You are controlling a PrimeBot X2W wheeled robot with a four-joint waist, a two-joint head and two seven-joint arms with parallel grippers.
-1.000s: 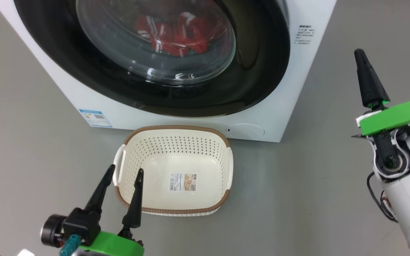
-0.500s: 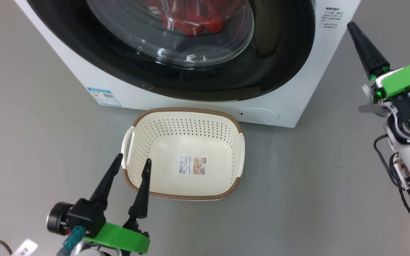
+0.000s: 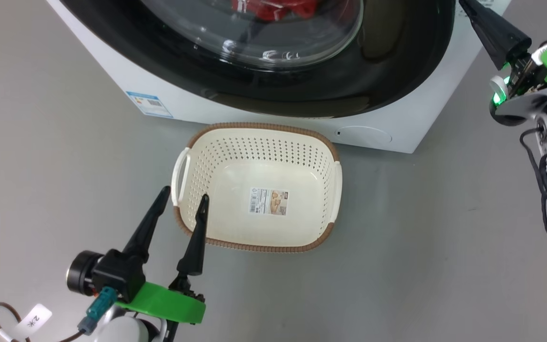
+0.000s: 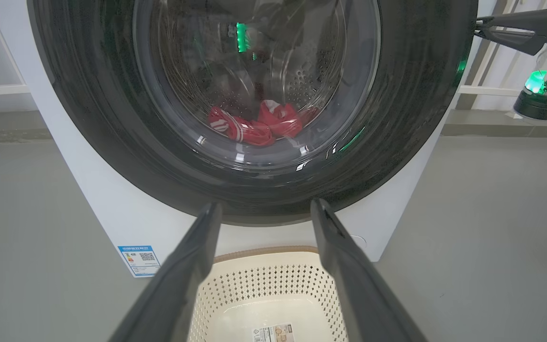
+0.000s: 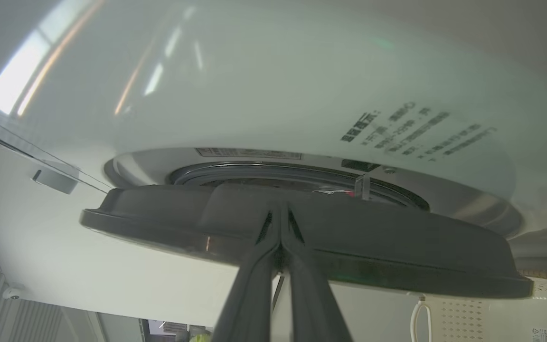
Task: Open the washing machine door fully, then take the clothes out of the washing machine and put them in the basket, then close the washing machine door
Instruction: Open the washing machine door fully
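Grey floor (image 3: 41, 166) bears basket (image 3: 264, 126); clothes (image 4: 247, 130) inside washing machine (image 3: 193, 107).

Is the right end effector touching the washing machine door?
Cannot tell. Right wrist view: the shut right end effector overlaps the rim of the washing machine door, dark on dark; neither contact nor gap shows.

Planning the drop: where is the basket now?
In the head view the basket sits on the floor at centre, right before the base of the washing machine, with the left gripper at its near left rim.
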